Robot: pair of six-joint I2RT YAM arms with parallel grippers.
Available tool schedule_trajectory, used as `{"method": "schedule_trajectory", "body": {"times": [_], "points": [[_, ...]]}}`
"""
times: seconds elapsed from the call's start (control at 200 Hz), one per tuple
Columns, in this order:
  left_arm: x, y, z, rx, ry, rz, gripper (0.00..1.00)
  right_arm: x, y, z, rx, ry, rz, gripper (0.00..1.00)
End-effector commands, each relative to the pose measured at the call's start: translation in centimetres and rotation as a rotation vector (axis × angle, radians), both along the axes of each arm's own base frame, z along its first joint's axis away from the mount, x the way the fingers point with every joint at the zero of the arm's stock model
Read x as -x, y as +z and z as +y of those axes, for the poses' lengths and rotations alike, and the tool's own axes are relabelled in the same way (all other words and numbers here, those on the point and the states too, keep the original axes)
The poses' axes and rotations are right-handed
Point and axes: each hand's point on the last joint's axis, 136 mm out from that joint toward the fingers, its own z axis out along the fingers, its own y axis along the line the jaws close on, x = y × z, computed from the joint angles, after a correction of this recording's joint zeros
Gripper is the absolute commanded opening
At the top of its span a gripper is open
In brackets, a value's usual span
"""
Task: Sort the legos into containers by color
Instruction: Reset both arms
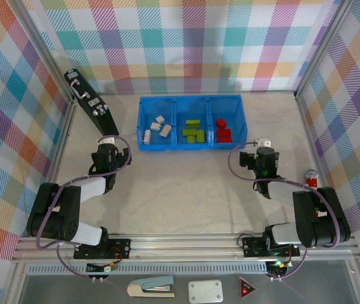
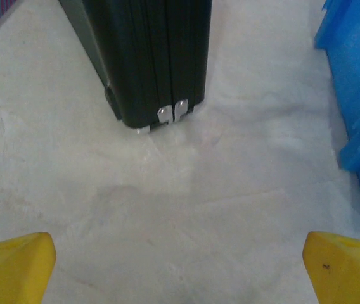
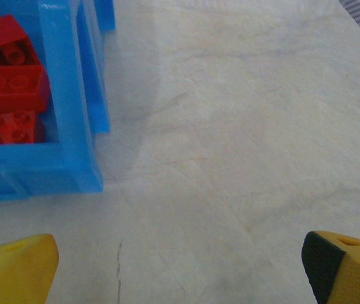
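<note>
Legos (image 1: pixel 194 130): sorted by colour in containers (image 1: pixel 167 146), table's (image 1: pixel 186 190) 12 o'clock; cream left, green middle, red right. Left pincer (image 2: pixel 180 269), right pincer (image 3: pixel 180 266): spread wide, empty. Judgement: check for strays, avoid bumping rims

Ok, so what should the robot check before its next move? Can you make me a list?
1. Cream bricks in the blue tray, left compartment: ok.
2. Lime green bricks in the middle compartment: ok.
3. Red bricks in the right compartment: ok.
4. Left gripper open, holding nothing: ok.
5. Right gripper open, holding nothing: ok.
6. Room ahead of the Left gripper: not ok, the black case stands close in front.
</note>
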Motion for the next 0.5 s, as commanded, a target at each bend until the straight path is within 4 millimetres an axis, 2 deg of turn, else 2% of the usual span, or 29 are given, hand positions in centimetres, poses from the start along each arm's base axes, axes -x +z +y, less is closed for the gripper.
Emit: {"method": "schedule_trajectory", "body": {"times": [0.0,0.085,0.145,0.29,0.495], "points": [[-1.2,1.7,-0.1,-0.014,-0.025,-0.137,1.00,-2.3,3.4,0.6,-0.011,0.050,-0.153,0.99],[-1.4,0.8,-0.6,-0.002,-0.058,-0.146,1.00,-2.6,2.3,0.7,-0.065,0.085,-0.156,0.99],[-1.3,0.1,-0.8,0.002,-0.076,-0.151,1.00,-3.0,2.4,0.8,-0.075,0.097,-0.175,0.99],[-1.5,-0.2,-1.3,0.021,-0.124,-0.134,1.00,-2.8,1.1,0.6,-0.115,0.122,-0.163,0.99],[-1.7,-0.4,-1.6,0.039,-0.147,-0.120,1.00,-3.1,1.0,0.4,-0.120,0.108,-0.153,0.99]]}}
